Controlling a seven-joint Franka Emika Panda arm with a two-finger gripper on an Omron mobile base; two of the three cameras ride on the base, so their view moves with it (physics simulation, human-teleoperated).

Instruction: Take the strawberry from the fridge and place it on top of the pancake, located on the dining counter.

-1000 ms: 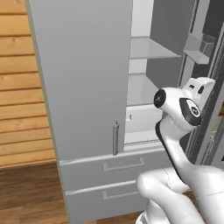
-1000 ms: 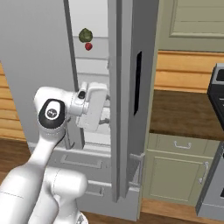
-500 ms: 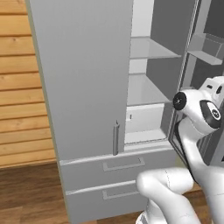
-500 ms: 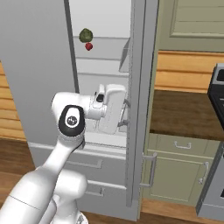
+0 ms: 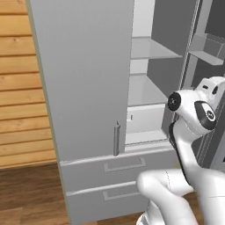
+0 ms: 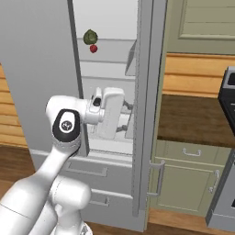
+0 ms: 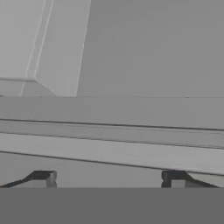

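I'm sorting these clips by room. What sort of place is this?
Most likely a home kitchen: a tall grey fridge with one door open, green cabinets under a dark wood countertop, and wood-plank walls. A strawberry sits on a fridge shelf.

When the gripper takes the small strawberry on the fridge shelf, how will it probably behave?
The strawberry looks tiny and roundish, so it may roll if nudged. It sits close beside the dark green ball, so the open gripper might bump that.

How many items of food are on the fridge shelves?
2. A dark green lumpy ball and a small red strawberry, just below and right of it, sit together on an upper shelf of the fridge. The arm and doors hide part of the interior, so more may be there.
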